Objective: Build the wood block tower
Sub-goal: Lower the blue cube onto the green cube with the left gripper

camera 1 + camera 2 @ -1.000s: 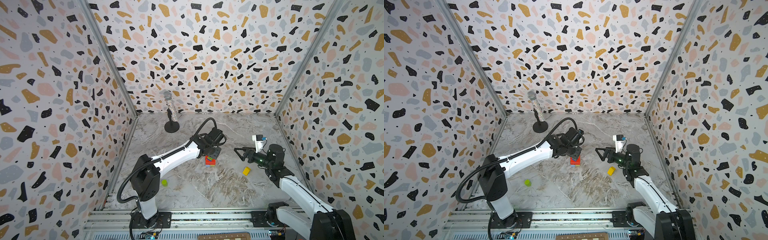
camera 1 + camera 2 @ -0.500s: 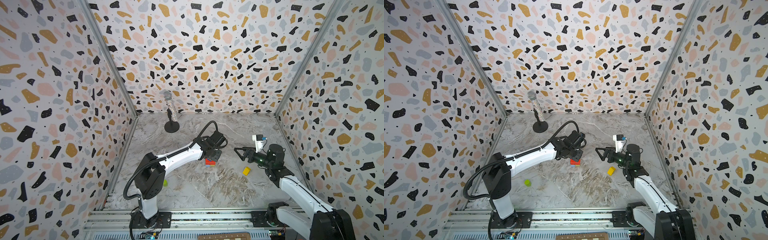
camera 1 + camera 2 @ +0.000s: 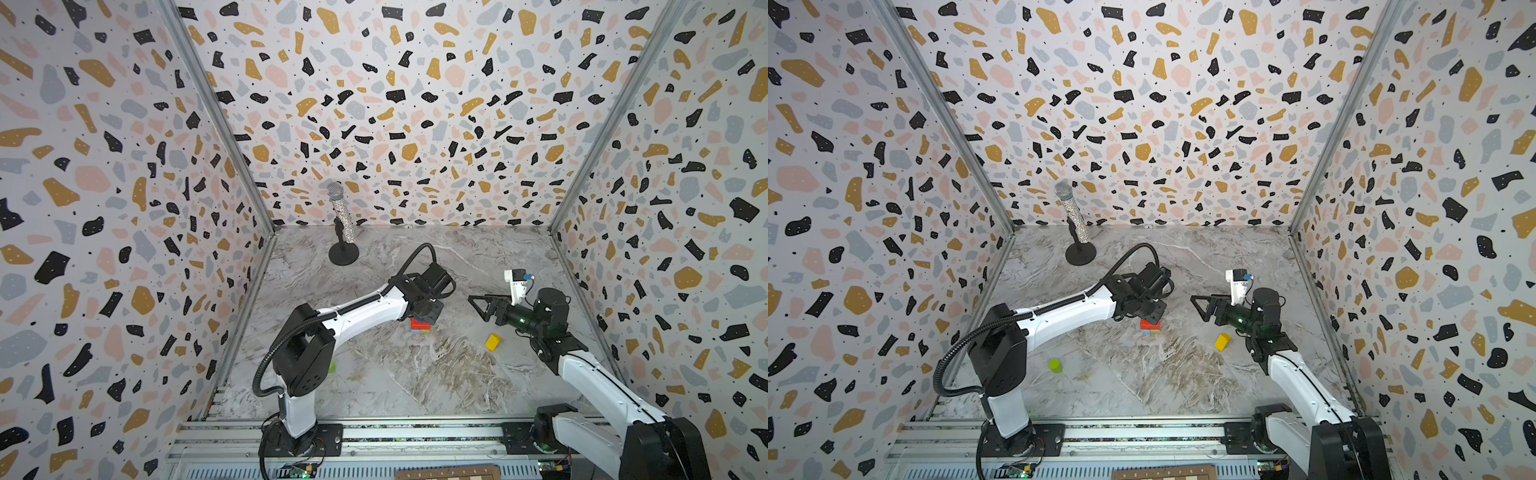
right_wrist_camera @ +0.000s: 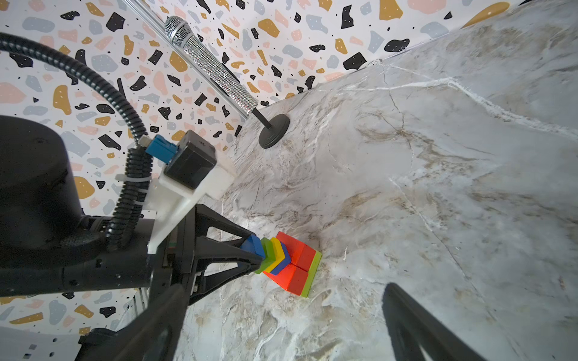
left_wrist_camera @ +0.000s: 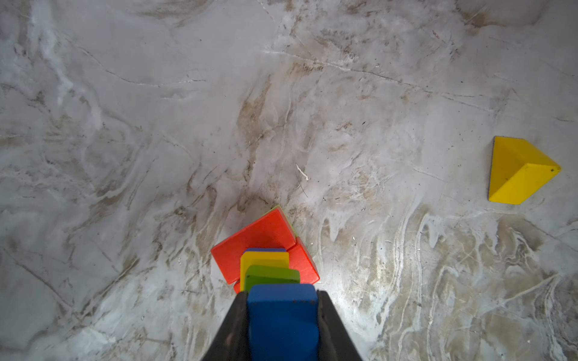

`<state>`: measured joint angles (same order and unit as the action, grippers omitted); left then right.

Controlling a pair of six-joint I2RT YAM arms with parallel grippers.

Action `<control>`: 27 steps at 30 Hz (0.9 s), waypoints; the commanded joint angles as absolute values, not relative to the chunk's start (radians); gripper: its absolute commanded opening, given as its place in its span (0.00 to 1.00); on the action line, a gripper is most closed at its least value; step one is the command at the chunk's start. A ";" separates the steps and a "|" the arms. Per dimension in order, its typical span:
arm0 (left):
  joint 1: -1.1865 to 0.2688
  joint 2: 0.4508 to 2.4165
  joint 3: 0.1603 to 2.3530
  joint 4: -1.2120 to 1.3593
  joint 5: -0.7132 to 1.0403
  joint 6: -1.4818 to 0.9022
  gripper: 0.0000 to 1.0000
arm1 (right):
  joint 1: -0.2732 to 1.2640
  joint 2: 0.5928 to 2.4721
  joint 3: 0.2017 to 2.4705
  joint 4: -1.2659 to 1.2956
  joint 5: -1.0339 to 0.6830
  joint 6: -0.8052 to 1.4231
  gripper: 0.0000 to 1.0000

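Left tool (image 5: 283, 295), clamped on blue block (image 5: 281, 322) at tower (image 4: 297, 259) top: square it, then release slowly; right tool (image 3: 476, 301) beside tower, wide open, empty.

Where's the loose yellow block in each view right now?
Top view: yellow block on the floor, right of the tower.
Top view: same spot.
Left wrist: alone on bare floor, apart from the tower.
Right wrist: not in it.
Landmark: the tower, seen in all four.

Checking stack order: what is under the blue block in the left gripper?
Downward: green block, yellow block, thin blue block, red blocks, lime block. Anything else at the bottom is covered.
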<state>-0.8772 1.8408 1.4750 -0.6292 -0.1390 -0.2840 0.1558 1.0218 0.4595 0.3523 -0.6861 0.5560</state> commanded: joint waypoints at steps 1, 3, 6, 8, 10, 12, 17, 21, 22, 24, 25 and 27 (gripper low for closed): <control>-0.880 1.833 1.477 -0.642 -0.146 -0.279 0.21 | 0.150 1.018 0.455 0.381 -0.702 0.561 0.99; -0.879 1.833 1.477 -0.641 -0.149 -0.278 0.26 | 0.150 1.018 0.454 0.381 -0.702 0.560 0.99; -0.880 1.835 1.479 -0.644 -0.157 -0.275 0.30 | 0.150 1.017 0.454 0.382 -0.702 0.561 0.99; -0.879 1.837 1.481 -0.646 -0.161 -0.273 0.30 | 0.150 1.015 0.455 0.381 -0.703 0.560 0.99; -0.879 1.839 1.482 -0.646 -0.162 -0.272 0.31 | 0.150 1.014 0.454 0.380 -0.703 0.560 0.99; -0.879 1.840 1.484 -0.648 -0.167 -0.270 0.31 | 0.150 1.015 0.453 0.382 -0.702 0.560 0.99; -0.879 1.841 1.489 -0.652 -0.174 -0.267 0.40 | 0.150 1.014 0.451 0.382 -0.703 0.560 0.99; -0.879 1.841 1.491 -0.653 -0.179 -0.265 0.42 | 0.150 1.014 0.451 0.382 -0.702 0.560 0.99; -0.879 1.841 1.492 -0.653 -0.179 -0.265 0.43 | 0.150 1.015 0.450 0.381 -0.702 0.560 0.99; -0.878 1.841 1.493 -0.655 -0.182 -0.265 0.43 | 0.150 1.012 0.450 0.382 -0.702 0.560 0.99; -0.879 1.840 1.495 -0.656 -0.181 -0.266 0.44 | 0.151 1.011 0.450 0.382 -0.701 0.560 0.99; -0.878 1.838 1.497 -0.660 -0.180 -0.267 0.45 | 0.151 1.011 0.450 0.382 -0.701 0.560 0.99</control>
<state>-0.8772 1.8408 1.4750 -0.6361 -0.1665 -0.2733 0.1543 1.0222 0.4530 0.3527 -0.6884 0.5568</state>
